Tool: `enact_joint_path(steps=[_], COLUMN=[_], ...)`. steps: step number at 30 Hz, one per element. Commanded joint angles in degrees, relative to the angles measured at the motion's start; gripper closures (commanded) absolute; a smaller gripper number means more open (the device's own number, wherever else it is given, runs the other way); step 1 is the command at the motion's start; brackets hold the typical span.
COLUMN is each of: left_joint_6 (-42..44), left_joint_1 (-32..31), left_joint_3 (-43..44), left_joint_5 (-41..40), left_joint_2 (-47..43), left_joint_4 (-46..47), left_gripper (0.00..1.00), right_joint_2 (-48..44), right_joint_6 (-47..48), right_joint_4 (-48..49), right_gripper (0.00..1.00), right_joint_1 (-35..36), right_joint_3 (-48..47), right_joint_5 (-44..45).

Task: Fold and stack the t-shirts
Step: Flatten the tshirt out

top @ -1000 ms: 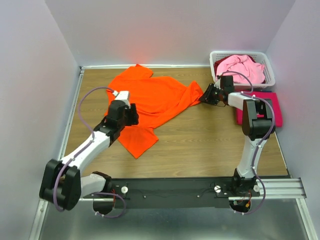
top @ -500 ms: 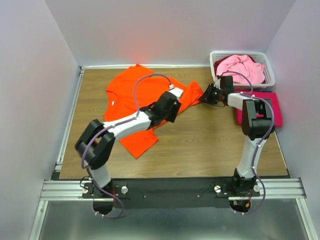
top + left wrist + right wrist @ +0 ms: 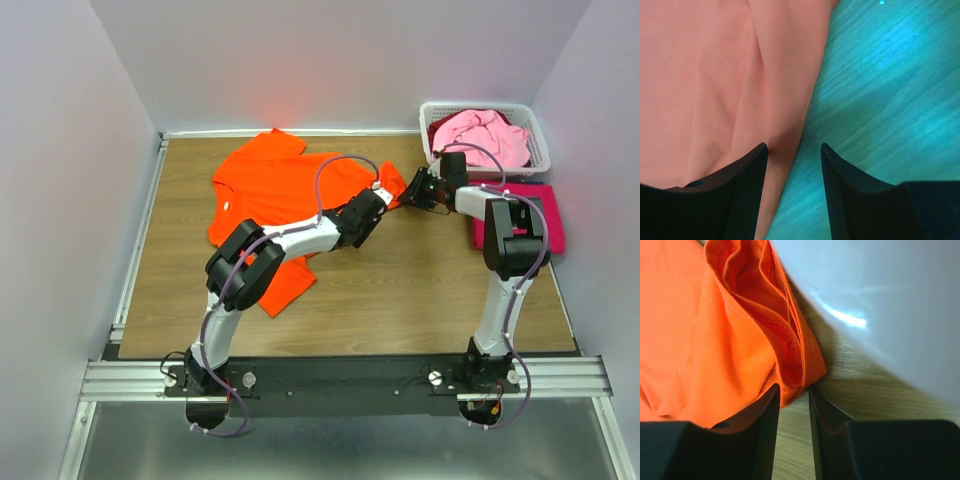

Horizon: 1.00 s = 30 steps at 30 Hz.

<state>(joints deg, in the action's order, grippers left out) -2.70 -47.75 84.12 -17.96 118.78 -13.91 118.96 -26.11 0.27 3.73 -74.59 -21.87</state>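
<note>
The orange t-shirt (image 3: 285, 185) lies spread on the wooden table, one part folded over near the front. My left gripper (image 3: 380, 203) reaches across to the shirt's right edge. In the left wrist view its jaws (image 3: 794, 147) stand open astride that edge, one finger over cloth (image 3: 715, 75), the other over bare wood. My right gripper (image 3: 411, 192) sits at the shirt's right corner. Its fingers (image 3: 793, 386) are narrowly apart, with the bunched hem (image 3: 790, 355) at their tips and wood showing between them. A pale pink t-shirt (image 3: 485, 135) fills the basket. A magenta-red t-shirt (image 3: 548, 215) lies folded at the right.
The white slotted basket (image 3: 485, 105) stands at the back right corner. Grey walls close in the table on three sides. A pale blurred shape (image 3: 880, 300) fills the upper right of the right wrist view, close to the fingers.
My left arm has swung from the shirt's left side across to its right edge, its jaws narrowing a little. The right arm and the shirts have stayed put.
</note>
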Motion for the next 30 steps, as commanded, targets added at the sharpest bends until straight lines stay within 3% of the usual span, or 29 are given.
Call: enact_joint_path(steps=[1, 4, 6, 9, 10, 11, 14, 20, 30], left_joint_6=[2.35, 2.35, 2.35, 2.35, 2.35, 2.35, 2.09, 0.85, -0.46], left_joint_1=[-0.15, -0.15, -0.15, -0.07, -0.07, -0.07, 0.11, 2.57, 3.01], left_joint_3=[3.24, 4.56, 4.91, 4.48, 4.22, 3.87, 1.23, -7.82, -19.86], left_joint_5=[-3.75, -3.93, -4.02, -4.54, -4.46, -4.80, -5.59, -4.55, 3.97], left_joint_2=[2.94, 4.70, 5.23, 5.32, 5.23, 4.45, 1.90, -8.99, -21.83], left_joint_4=[-1.20, -1.47, -1.47, -1.56, -1.64, -1.82, -2.35, -2.26, -3.75], left_gripper=[0.46, 0.48, 0.54, 0.81, 0.96, 1.00, 1.00, 1.00, 1.00], right_joint_2=[0.75, 1.01, 1.19, 1.54, 1.63, 1.54, 1.10, -0.92, -0.30], right_joint_6=[-0.52, 0.00, 0.00, 0.18, 0.27, 0.62, 2.11, 4.48, 8.61], right_joint_4=[-2.21, -2.29, -2.29, -2.21, -2.29, -2.21, -2.29, -2.47, -2.91], right_gripper=[0.64, 0.64, 0.64, 0.69, 0.71, 0.76, 0.87, 0.95, 0.99], right_joint_1=[-0.21, -0.12, -0.12, -0.12, -0.21, -0.21, -0.21, -0.21, -0.30], right_joint_3=[1.20, 1.20, 1.20, 1.11, 1.11, 1.02, 1.11, 2.25, -3.28], right_joint_5=[0.42, 0.68, 0.69, 0.60, 0.69, 1.12, 3.22, 12.44, 20.37])
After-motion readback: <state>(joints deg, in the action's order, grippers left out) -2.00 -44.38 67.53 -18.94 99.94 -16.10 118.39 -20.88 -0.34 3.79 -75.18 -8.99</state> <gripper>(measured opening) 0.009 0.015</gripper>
